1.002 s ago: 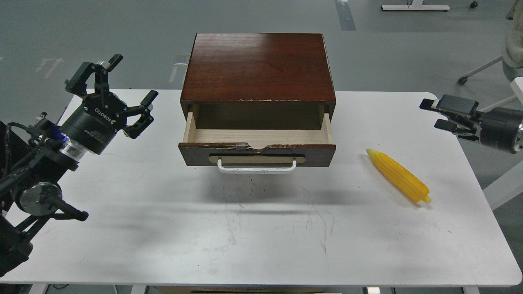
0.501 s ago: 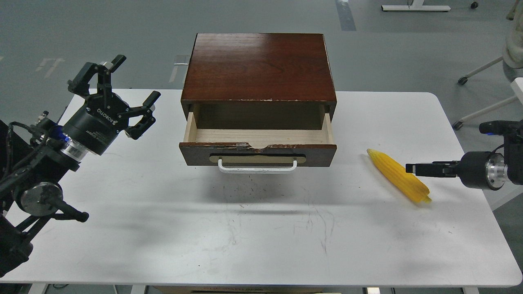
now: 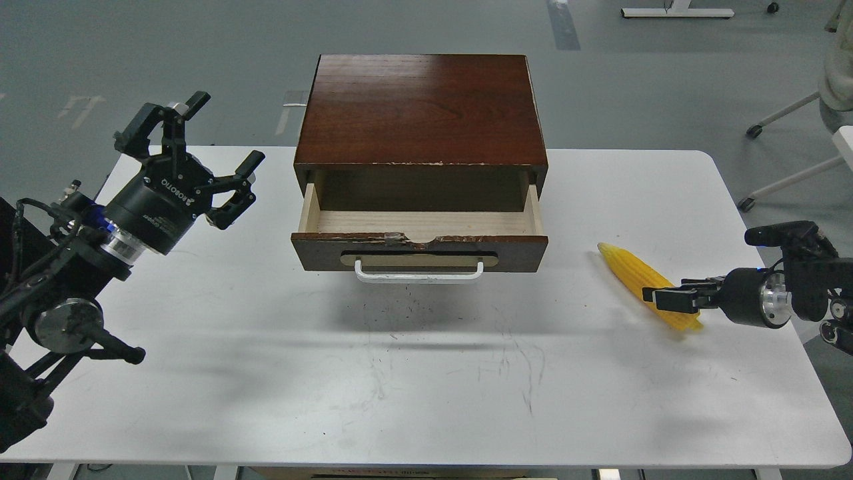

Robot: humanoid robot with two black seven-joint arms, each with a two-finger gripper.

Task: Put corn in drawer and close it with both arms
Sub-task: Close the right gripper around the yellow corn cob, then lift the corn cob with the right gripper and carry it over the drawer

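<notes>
The yellow corn [image 3: 630, 270] lies on the white table [image 3: 413, 373] to the right of the drawer, pointed end toward the back left. The drawer [image 3: 420, 224] of the dark reddish-brown box [image 3: 420, 107] is pulled open and empty, with pale wood inside and a white handle [image 3: 418, 274] in front. My right gripper [image 3: 666, 297] comes in low from the right and overlaps the corn's thick end; its fingers are seen edge-on, so I cannot tell whether it grips. My left gripper [image 3: 200, 155] is open and empty, raised to the left of the box.
The table's right edge [image 3: 810, 353] runs just behind my right wrist. Chair and stand legs [image 3: 786, 173] are on the grey floor beyond the table at the back right. Bare table top lies in front of the drawer.
My right arm has swung down from the table's back right and moved left, low over the table, until its fingers overlap the corn's thick end. My left gripper has barely shifted.
</notes>
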